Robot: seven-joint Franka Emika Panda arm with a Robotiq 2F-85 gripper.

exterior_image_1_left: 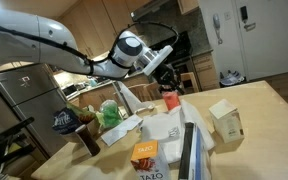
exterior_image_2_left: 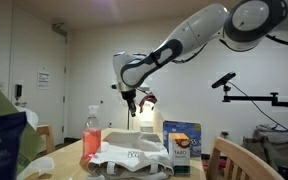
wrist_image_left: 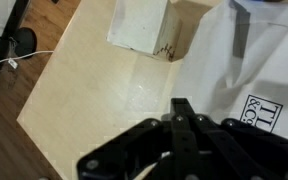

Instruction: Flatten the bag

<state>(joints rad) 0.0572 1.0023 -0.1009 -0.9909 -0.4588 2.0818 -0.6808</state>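
Note:
The large white crinkled bag (exterior_image_1_left: 169, 130) lies on the wooden table, with faint dark print on it. It shows in both exterior views (exterior_image_2_left: 134, 152) and fills the right side of the wrist view (wrist_image_left: 259, 70). My gripper (exterior_image_1_left: 169, 65) hangs in the air above the bag's far side, well clear of it (exterior_image_2_left: 132, 100). In the wrist view its fingers (wrist_image_left: 181, 105) are pressed together with nothing between them, over the table surface at the bag's edge.
A beige cardboard carton (exterior_image_1_left: 226, 120) stands beside the bag, also in the wrist view (wrist_image_left: 139, 25). A small green bag (exterior_image_1_left: 109, 112), a red bottle (exterior_image_1_left: 170, 98), an orange tea box (exterior_image_1_left: 144, 155) and a dark blue packet surround it. A chair back (exterior_image_2_left: 234, 160) is near the table.

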